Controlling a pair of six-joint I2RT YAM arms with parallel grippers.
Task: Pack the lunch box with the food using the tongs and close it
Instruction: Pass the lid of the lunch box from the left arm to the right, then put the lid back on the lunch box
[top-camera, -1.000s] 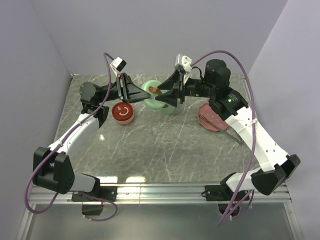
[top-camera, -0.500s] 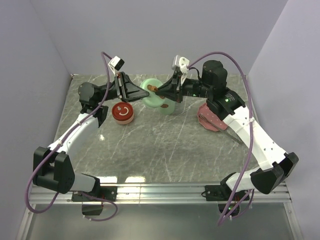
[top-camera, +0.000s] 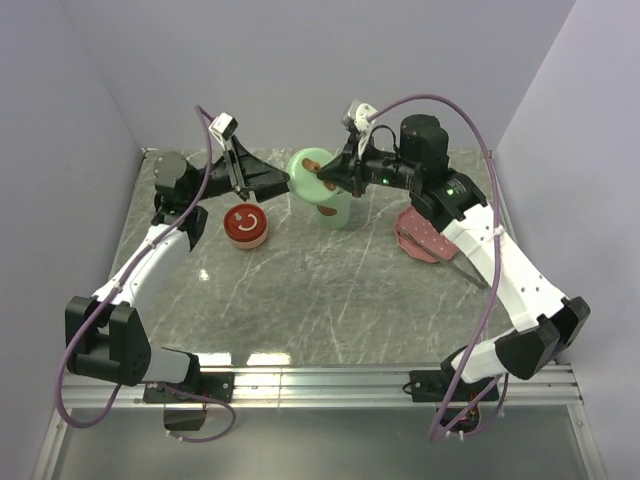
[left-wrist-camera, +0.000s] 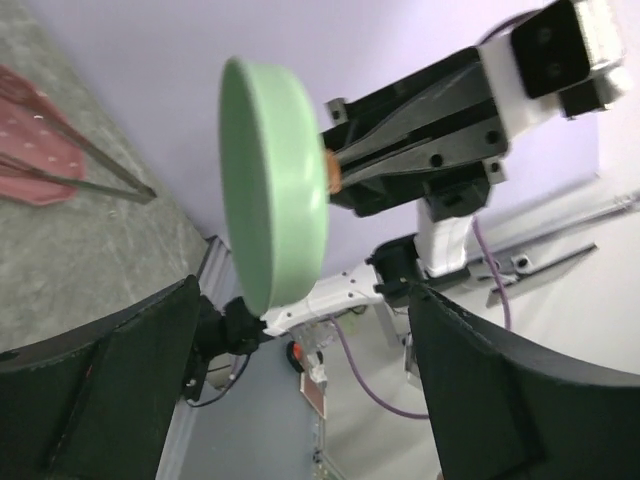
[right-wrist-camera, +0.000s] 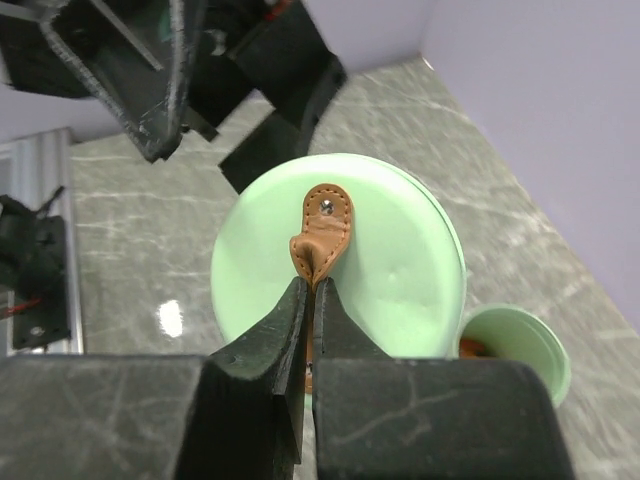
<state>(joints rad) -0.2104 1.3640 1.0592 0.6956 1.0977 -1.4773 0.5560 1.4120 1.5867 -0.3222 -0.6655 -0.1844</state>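
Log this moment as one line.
right gripper: shut on tab, lid in air | left gripper: open, clear of lid | lunch box: uncovered | tongs: across pink plate

Setting: robot lab test cell. Evidence: plain lavender walls (top-camera: 300, 70) box in the desk (top-camera: 300, 300) on 3 sides, and the desk top is grey marble-look sheet. Aluminium rail (top-camera: 330, 378) runs along the near edge w/ left arm (top-camera: 150, 270) and right arm (top-camera: 505, 275) bolted on. Purple cables (top-camera: 482, 135) loop loose over both arms. Small cam (top-camera: 222, 126) sits on the wrist.
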